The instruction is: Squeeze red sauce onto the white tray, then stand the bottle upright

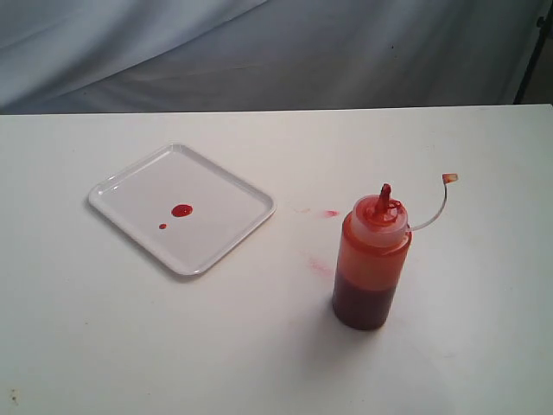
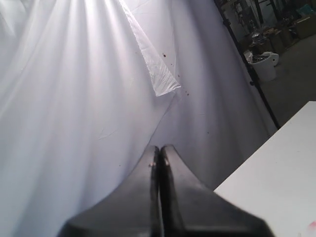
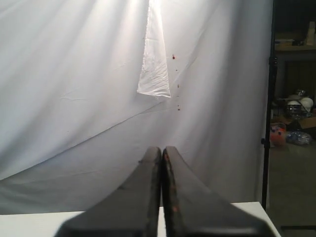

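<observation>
**Exterior view:** A translucent plastic squeeze bottle, orange-red above a dark layer of sauce, stands upright on the white counter. Its red pointed nozzle points up, and a small cap hangs out on a thin tether at the nozzle's 2 o'clock. At the bottle's 10 o'clock, well apart from it, lies a flat, glossy white tray with rounded corners and a low rim. A round blob of bright red sauce sits on the tray, with a tinier dot at the blob's 7 o'clock. Faint pinkish smears mark the counter between tray and bottle.

**Left wrist view:** The left gripper has its dark fingers pressed together with nothing between them, set against a draped white cloth backdrop. A corner of the counter shows nearby. A pink speck at its edge may be a sauce smear, but it is too blurred to tell.

**Right wrist view:** The right gripper is likewise closed and empty, facing the same cloth above a strip of counter.
</observation>
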{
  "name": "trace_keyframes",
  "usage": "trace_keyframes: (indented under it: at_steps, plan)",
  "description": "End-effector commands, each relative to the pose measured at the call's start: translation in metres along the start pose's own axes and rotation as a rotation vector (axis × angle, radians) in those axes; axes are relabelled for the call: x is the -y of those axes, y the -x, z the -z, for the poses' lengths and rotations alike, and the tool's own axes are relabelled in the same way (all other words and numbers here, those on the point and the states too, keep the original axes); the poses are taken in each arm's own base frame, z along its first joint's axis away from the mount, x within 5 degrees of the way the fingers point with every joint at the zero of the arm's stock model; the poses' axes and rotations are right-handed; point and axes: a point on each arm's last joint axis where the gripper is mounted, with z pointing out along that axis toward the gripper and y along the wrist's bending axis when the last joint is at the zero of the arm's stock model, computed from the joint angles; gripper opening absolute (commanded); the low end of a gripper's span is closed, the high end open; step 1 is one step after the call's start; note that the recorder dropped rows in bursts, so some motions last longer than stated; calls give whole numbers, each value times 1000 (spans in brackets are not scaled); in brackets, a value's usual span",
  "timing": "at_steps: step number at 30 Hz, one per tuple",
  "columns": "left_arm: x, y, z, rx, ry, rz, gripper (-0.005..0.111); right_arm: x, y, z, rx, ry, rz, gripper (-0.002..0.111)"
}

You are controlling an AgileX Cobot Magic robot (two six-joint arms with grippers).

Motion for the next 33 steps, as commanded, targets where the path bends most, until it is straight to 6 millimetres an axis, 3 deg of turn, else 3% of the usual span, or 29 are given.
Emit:
trace_keyframes:
  at_steps: [1,25,28,33]
  plan:
    - [-1,2,3,16,9,13,0,2,-1,1,1,-14,1,0]
    - [-2,2,2,12,16,-24,0,2,-1,1,1,-14,0,0]
    - [1,1,3,9,-18,168,0,2,-1,1,1,-14,0,0]
    - [5,-7,24,-68,-49,322,0,2,-1,1,1,-14,0,0]
